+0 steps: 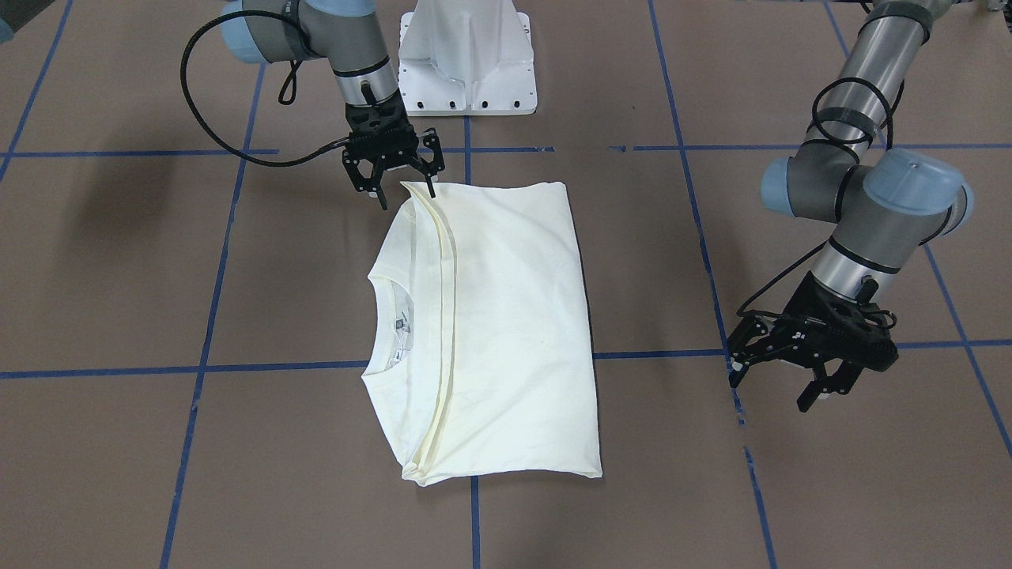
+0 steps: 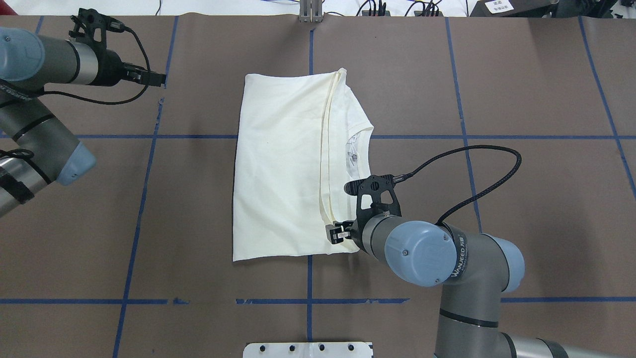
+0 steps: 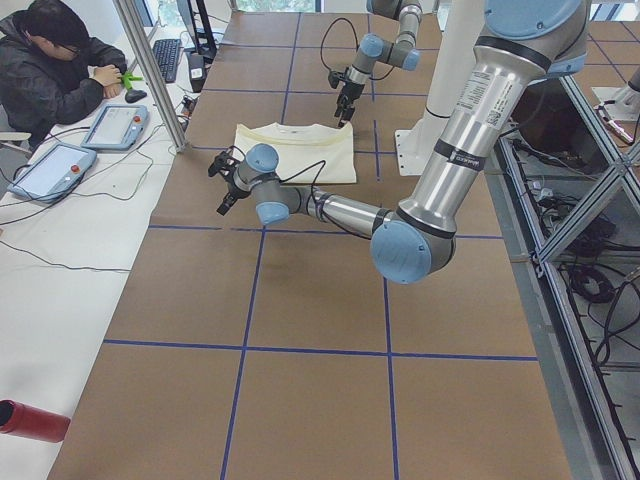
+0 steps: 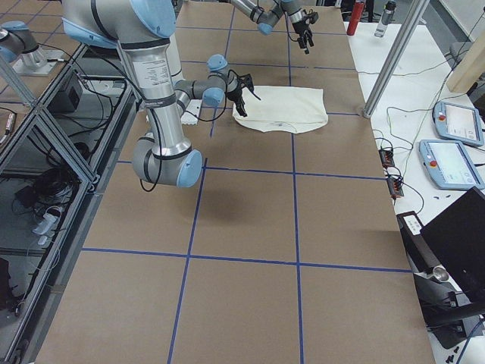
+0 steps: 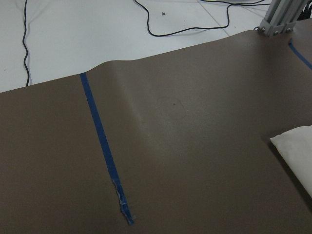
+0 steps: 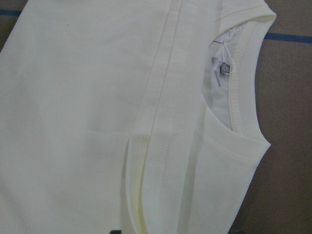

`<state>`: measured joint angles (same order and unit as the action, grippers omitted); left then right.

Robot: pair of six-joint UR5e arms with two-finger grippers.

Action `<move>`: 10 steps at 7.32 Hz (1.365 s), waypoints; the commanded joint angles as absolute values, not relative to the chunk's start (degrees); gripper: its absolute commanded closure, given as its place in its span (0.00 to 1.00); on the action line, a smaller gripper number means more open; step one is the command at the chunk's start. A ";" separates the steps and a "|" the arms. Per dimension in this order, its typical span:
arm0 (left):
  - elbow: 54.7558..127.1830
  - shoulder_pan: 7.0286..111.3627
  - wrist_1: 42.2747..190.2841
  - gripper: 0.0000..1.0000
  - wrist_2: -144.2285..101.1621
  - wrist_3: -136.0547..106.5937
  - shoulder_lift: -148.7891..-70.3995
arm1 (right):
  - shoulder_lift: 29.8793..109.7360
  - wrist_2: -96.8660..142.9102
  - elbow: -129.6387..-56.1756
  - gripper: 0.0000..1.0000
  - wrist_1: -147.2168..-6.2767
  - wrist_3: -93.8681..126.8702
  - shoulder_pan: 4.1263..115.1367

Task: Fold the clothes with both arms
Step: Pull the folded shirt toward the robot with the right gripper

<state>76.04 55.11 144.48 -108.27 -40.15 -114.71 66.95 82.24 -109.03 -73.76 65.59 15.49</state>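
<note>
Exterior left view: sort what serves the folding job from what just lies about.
Job: shirt, left gripper, right gripper.
Lying about: handheld pendants, keyboard, red cylinder.

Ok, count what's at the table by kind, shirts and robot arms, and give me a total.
shirt: 1
arms: 2 (left arm, right arm)
total: 3

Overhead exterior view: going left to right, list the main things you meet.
Left end effector → cream shirt → right arm's large blue joint cap. The right end effector overlaps the shirt's right edge, so it is left out.
</note>
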 commanded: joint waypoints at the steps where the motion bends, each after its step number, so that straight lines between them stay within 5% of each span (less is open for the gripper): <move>1: 76.03 55.11 144.40 0.00 -108.28 -40.17 -114.70 | 69.77 82.35 -108.98 0.46 -68.40 61.88 13.98; 4: 76.03 55.11 144.40 0.00 -108.28 -40.17 -114.70 | 69.79 82.44 -109.25 0.69 -68.38 61.79 13.97; 5: 76.03 55.11 144.40 0.00 -108.28 -40.17 -114.70 | 69.87 82.44 -109.34 0.95 -68.38 61.79 14.06; 10: 76.03 55.02 144.40 0.00 -108.28 -40.17 -114.70 | 78.11 80.86 -116.35 1.00 -68.38 66.67 13.80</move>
